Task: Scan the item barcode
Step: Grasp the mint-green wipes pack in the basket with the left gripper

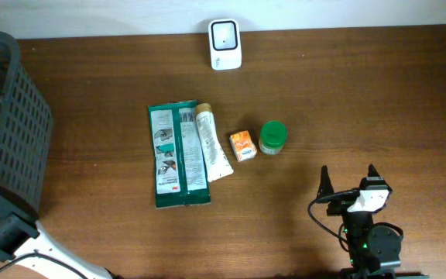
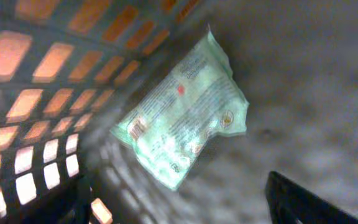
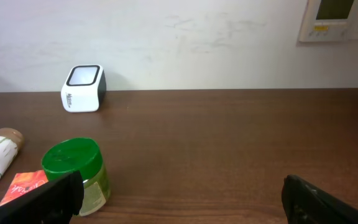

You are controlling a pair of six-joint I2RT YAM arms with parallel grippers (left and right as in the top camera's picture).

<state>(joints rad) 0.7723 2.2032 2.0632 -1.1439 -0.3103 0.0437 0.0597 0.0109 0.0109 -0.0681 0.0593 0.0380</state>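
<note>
**Supervisor:** Report the state of each tool.

**Operator:** I see the left tool (image 2: pixel 182 210) inside the black basket (image 1: pixel 22 132). Its two fingers sit at the bottom corners of the left wrist view, wide apart, with nothing between them. I read it as open and empty. The right tool (image 1: pixel 349 184) hangs over the near right part of the tabletop (image 1: pixel 362 93). Its fingers are spread wide and it grips nothing.

**Supervisor:** Locate the scanner.

**Operator:** The scanner (image 1: pixel 225 44) stands at the far edge of the tabletop, against the wall. It is a small white unit with a dark window on its face. It is well apart from both tools.

**Supervisor:** Locate the items.

**Operator:** I count one item in the basket and four on the tabletop.
- A pale green pouch (image 2: pixel 185 112) lies flat on the basket floor, near the latticed wall. It is clear of the left tool's fingers. The view is blurred and I cannot read its print.
- A green package (image 1: pixel 176 155) lies flat at the centre of the tabletop.
- A white tube (image 1: pixel 213 143) lies along the package's right edge and overlaps it slightly. Its cap points toward the wall.
- An orange box (image 1: pixel 242 146) lies just right of the tube.
- A green-lidded jar (image 1: pixel 272 137) stands upright just beside the box. I cannot tell whether they touch.

**Supervisor:** State the right tool's position relative to that row.

**Operator:** The right tool is nearer to me and to the right of the jar, touching nothing. I cannot see a barcode on any item.
</note>
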